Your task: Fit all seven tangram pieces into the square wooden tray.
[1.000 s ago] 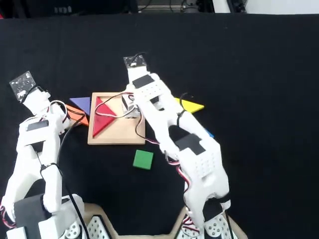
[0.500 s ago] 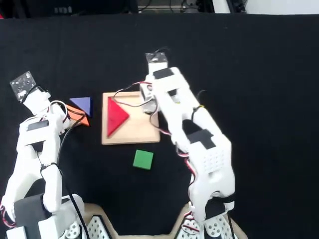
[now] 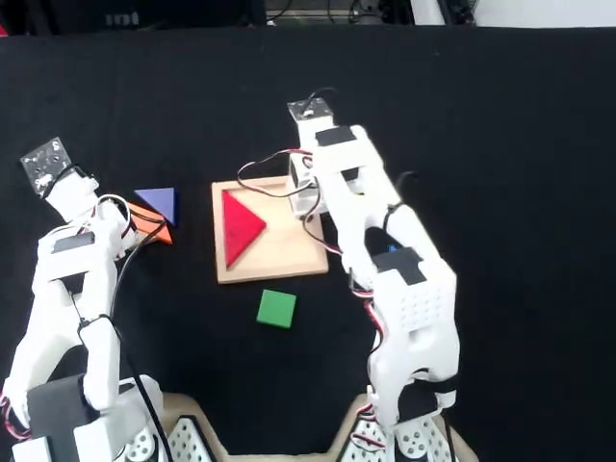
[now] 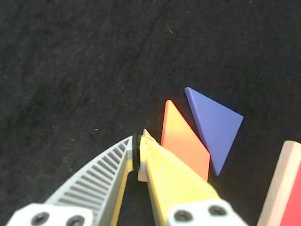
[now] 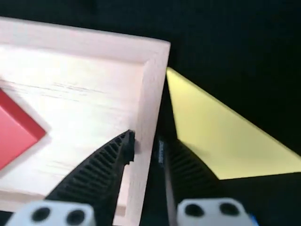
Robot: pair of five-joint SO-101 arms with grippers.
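Right gripper (image 5: pixel 146 143): jaws astride the tray (image 5: pixel 153 89) rim, one finger inside, one outside, pinched on the wall. Likely a hold for shifting or steadying the tray, not for picking a piece. Yellow triangle (image 5: pixel 221 136) lies flat just beyond the outer finger, near the rim, handy to load next. Red triangle (image 5: pixel 14 134) sits flat in the tray on the inner finger's side, further in, the one piece seated. Green square (image 3: pixel 276 309) is loose on the cloth, well apart from both jaws.

Left gripper (image 4: pixel 139 148): jaws closed, tips meeting low over the cloth. Orange piece (image 4: pixel 183 141) is right at the tips, blue triangle (image 4: pixel 214 125) just past it.

Hard to tell:
- whether the left tips nip the orange corner
- blue sliver (image 3: pixel 390 248) by the right arm, cut off by it, shape unclear
- the tray's far corner, covered by the right arm in the high view
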